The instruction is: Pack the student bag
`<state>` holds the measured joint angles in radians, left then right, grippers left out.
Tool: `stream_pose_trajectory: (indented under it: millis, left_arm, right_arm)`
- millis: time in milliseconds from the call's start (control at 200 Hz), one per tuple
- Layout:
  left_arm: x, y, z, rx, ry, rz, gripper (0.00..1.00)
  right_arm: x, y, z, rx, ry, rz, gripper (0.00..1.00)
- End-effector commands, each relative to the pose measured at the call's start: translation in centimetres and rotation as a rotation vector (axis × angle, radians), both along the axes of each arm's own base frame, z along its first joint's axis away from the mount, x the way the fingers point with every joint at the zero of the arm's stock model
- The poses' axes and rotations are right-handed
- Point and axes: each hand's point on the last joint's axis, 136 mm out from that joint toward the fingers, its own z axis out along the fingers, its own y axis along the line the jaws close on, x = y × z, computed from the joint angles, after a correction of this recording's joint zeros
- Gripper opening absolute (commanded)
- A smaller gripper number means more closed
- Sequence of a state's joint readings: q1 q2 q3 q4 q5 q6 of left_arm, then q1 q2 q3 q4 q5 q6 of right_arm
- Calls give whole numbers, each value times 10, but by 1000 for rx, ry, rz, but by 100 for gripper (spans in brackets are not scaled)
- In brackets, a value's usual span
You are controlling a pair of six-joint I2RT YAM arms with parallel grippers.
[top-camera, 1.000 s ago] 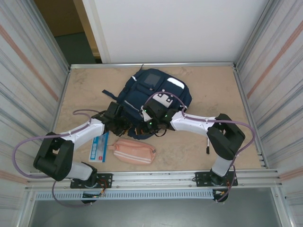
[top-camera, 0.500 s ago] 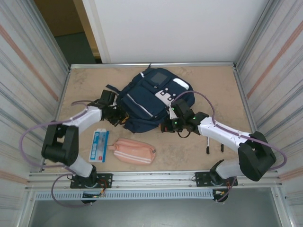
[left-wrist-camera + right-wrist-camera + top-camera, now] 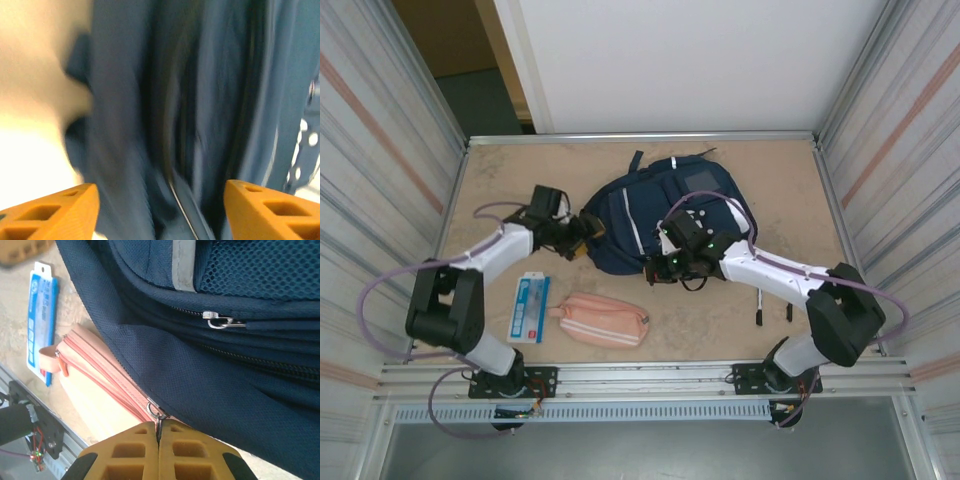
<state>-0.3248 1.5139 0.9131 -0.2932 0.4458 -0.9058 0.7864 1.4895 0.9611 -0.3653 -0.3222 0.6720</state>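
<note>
Now the student bag (image 3: 655, 205) lies pinched in the right pincer (image 3: 159, 431)

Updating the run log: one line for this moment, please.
left gripper: open, at bag | right gripper: shut on zip pull at bag edge | pouch: outside bag

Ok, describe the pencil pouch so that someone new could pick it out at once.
Start at the big navy backpack in the middle of the table. Between it and the arm bases lies the pouch, a soft oblong with a zip along its length. It is the one salmon-pink thing there, while the packet just to its left is flat, blue and white.
</note>
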Motion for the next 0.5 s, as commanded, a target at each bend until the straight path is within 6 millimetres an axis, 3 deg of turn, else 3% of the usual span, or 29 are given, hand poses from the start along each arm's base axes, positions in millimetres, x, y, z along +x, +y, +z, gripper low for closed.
stream_pose_trajectory:
  millis: [0,105,311,496]
  left_arm:
    - [-28,-21,-2,-13,15,-21,70]
    - [-39,-28,-10,40,11,21,70]
    - [-35,-22,-23,143,-9,128,68]
    - [-27,-14,-24,201,-41,169,41]
  right_arm:
    - [5,31,22,99,-37,46,0]
    - [3,48,18,137,18,73,0]
    - [-4,70,14,145,27,112,0]
    - [-10,67,8,107,11,109,0]
